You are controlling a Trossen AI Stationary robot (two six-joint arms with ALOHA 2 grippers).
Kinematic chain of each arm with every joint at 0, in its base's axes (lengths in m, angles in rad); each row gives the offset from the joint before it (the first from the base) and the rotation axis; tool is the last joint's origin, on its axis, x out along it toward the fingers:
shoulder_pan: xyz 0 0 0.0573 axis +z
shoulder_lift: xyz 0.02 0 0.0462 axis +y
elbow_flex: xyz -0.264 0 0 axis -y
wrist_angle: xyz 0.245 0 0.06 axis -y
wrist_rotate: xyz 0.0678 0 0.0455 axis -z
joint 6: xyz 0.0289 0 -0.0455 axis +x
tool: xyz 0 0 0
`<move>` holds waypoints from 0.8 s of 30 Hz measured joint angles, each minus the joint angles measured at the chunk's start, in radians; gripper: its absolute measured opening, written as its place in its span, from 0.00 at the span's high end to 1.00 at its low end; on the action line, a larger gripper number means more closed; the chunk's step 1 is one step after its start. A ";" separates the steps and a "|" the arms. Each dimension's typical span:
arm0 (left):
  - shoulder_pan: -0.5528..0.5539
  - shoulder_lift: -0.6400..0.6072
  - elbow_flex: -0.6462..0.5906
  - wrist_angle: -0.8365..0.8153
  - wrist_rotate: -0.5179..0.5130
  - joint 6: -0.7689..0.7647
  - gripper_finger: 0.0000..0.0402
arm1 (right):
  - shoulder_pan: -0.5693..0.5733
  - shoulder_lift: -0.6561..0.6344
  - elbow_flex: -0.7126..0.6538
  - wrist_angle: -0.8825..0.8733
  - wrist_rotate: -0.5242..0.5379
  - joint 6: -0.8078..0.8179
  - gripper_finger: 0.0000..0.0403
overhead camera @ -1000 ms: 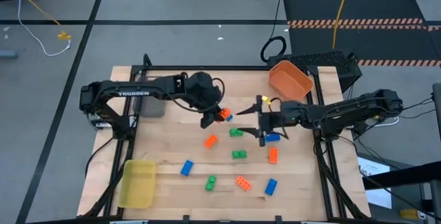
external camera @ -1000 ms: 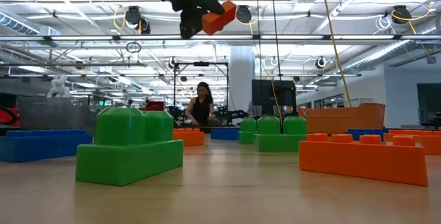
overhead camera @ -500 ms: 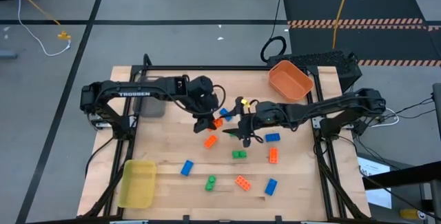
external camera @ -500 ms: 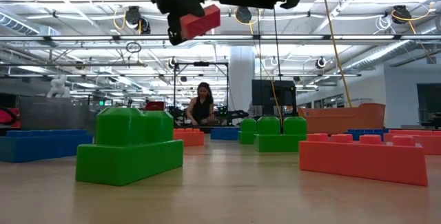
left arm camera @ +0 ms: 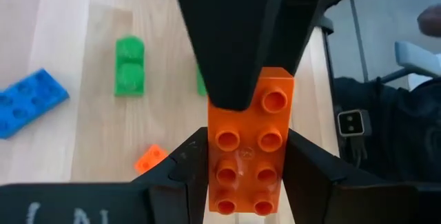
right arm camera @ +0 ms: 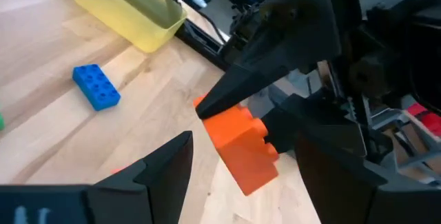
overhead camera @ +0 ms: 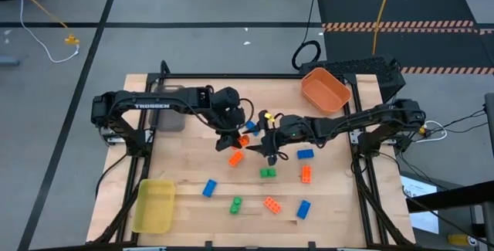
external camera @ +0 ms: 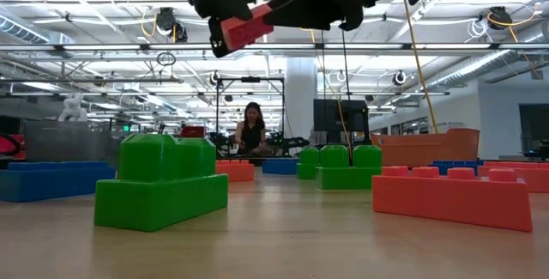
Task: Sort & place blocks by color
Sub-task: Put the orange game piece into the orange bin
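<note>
My left gripper (overhead camera: 235, 137) hangs raised over mid-table, fingers clamped on an orange block (left arm camera: 248, 145). My right gripper (overhead camera: 261, 144) sits just at its 3 o'clock, fingers spread, arm stretched in from 3 o'clock.

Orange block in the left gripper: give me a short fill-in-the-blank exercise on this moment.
1. The left gripper is shut on an ___ block.
2. The right gripper is ___, its fingers either side of that block without closing on it.
3. That block is held ___ the table, not resting on it.
4. The orange bin sits at the table's far ___ corner.

Missing words: orange; open; above; right
</note>
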 joint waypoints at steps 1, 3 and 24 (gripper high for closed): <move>0.000 0.000 0.000 0.000 0.000 0.000 0.65 | 0.000 0.001 0.000 0.002 0.000 -0.004 0.41; 0.001 0.001 0.000 0.005 -0.001 -0.002 0.65 | 0.000 0.004 0.000 0.000 -0.001 -0.004 0.45; -0.002 0.001 0.000 0.026 -0.046 -0.004 0.44 | -0.006 0.016 0.000 -0.055 0.019 -0.048 0.79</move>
